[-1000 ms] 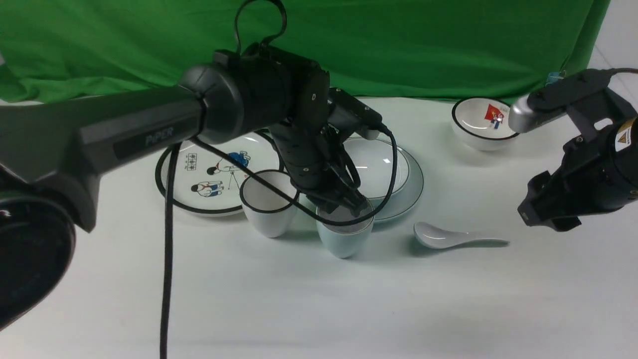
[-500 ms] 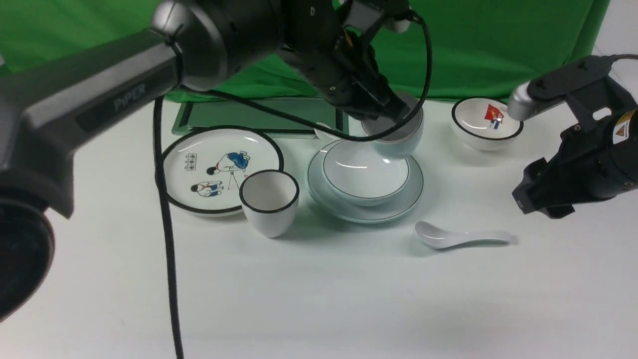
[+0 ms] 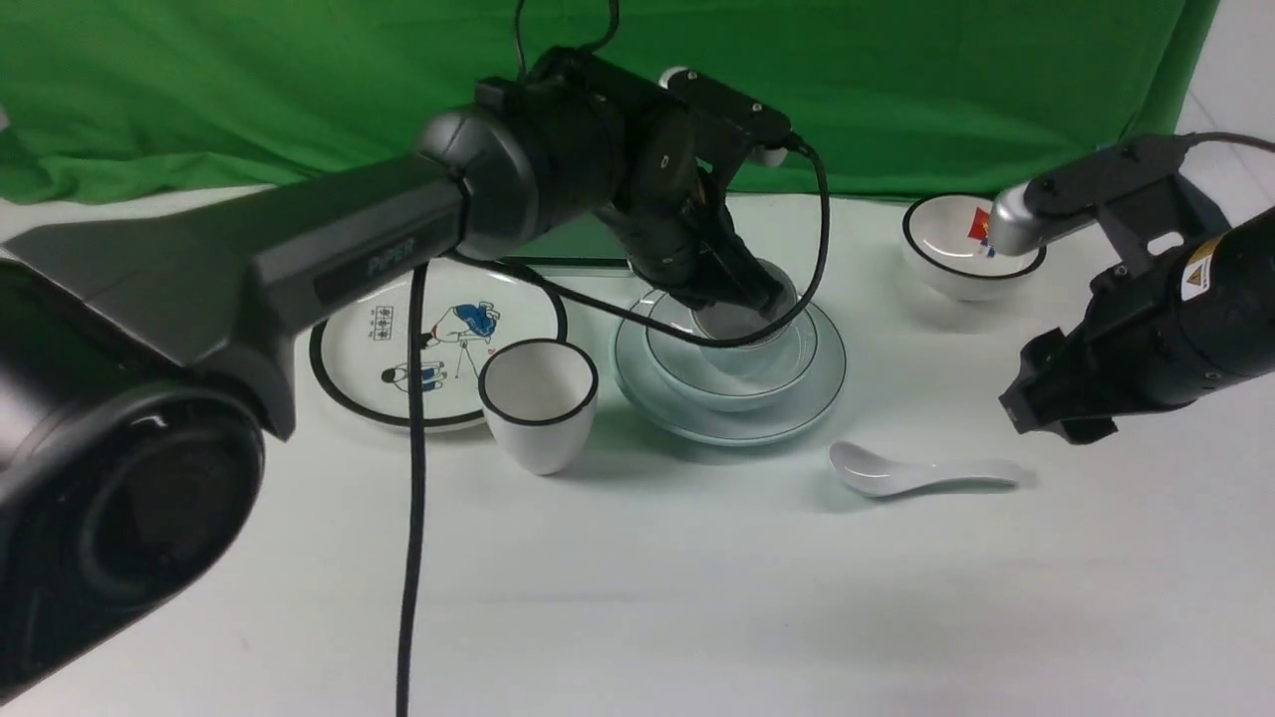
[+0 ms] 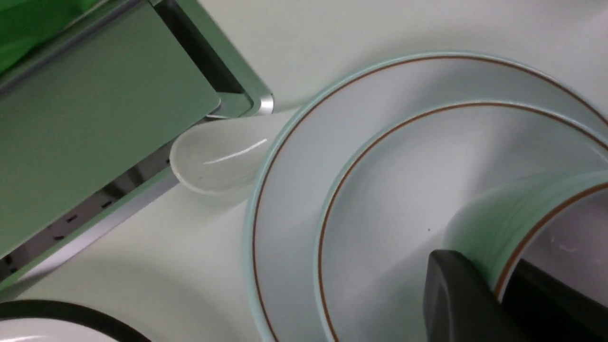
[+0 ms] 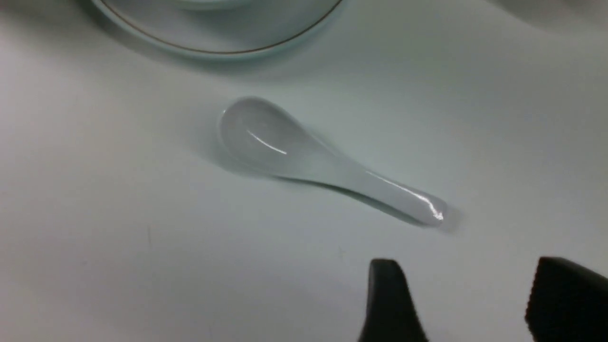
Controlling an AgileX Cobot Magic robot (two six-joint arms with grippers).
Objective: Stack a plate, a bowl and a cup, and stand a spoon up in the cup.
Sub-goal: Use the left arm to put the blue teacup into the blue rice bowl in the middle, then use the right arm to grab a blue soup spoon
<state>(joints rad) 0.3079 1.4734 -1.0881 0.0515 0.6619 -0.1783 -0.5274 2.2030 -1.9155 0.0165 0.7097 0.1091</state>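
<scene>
The pale blue-green bowl (image 3: 777,363) sits on the matching plate (image 3: 825,383) at the table's middle. My left gripper (image 3: 742,304) is shut on the rim of the pale blue-green cup (image 3: 745,349), one finger inside and one outside, and holds it down inside the bowl; I cannot tell whether its base rests there. In the left wrist view the cup (image 4: 494,218) is between the gripper's fingers (image 4: 456,294), over the bowl (image 4: 403,190) and plate (image 4: 285,199). The white spoon (image 3: 916,475) lies on the table in front of the plate, to its right. My right gripper (image 5: 465,294) is open and empty, hovering near the spoon's handle (image 5: 408,197).
A white cartoon plate (image 3: 438,339) and a white black-rimmed cup (image 3: 538,403) stand left of the stack. A small white bowl with a red picture (image 3: 966,244) is at the back right. A green flat tray (image 4: 95,118) and a second white spoon (image 4: 213,161) lie behind the plate.
My left gripper lifted the cup from the table in front of the plate, carried it up and back, then lowered it into the bowl. My right arm moved slightly left and down toward the spoon.
</scene>
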